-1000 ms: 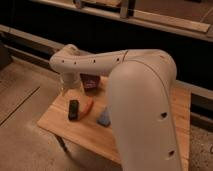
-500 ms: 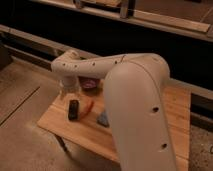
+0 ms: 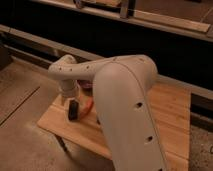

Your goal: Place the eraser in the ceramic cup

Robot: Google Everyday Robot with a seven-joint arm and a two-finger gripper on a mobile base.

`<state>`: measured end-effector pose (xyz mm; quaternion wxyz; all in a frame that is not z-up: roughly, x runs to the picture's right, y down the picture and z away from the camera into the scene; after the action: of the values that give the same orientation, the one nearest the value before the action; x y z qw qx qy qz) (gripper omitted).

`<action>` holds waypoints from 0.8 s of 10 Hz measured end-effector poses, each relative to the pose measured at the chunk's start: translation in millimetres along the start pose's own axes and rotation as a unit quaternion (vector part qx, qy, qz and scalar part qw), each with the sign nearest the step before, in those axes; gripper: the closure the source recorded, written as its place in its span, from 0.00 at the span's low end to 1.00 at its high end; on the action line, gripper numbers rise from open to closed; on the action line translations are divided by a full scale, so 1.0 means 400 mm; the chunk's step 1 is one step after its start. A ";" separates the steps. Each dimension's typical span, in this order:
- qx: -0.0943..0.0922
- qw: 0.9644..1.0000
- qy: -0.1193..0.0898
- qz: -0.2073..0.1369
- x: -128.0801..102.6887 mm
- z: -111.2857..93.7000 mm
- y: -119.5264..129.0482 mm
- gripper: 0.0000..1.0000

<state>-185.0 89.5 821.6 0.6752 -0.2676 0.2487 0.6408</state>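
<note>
On the table (image 3: 172,107), at its left, the black eraser (image 3: 73,110) is being hovered over by the released claw (image 3: 70,99) and is being judged light, stiff, best pinched across its narrow sides.

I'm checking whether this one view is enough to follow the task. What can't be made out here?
Camera view:
Ceramic cup: not visible; perhaps behind the white arm, which covers much of the table.
Bowl: only a dark sliver shows past the arm.
Gripper, at the arm's end just above the eraser: too blurred to tell if they touch.
Orange-red stick: right end hidden by the arm.
</note>
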 end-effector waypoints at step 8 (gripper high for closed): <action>0.012 1.000 -0.003 0.009 -0.029 0.027 0.007 0.94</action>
<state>-188.4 88.7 837.3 0.6736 -0.2551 0.2565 0.6445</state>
